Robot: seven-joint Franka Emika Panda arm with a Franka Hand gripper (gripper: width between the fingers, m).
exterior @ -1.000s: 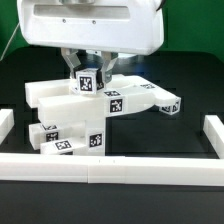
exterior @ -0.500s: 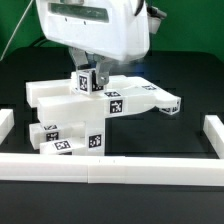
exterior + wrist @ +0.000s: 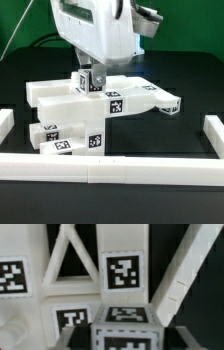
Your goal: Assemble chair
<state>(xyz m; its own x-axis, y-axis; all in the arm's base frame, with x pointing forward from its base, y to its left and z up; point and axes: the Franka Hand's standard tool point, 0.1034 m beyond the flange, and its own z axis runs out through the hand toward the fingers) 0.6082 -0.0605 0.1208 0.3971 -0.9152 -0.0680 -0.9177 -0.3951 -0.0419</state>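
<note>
Atop the white blocky plastic chair frame (image 3: 120, 97), my gripper (image 3: 87, 77), clamped on a small white tagged plastic block (image 3: 86, 83), has twisted round, seemingly screwing it home.

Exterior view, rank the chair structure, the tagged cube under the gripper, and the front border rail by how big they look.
Largest: the chair structure and the front border rail look too alike to rank, and the rail sits nearer the camera.
Smallest, clearly: the tagged cube.
</note>
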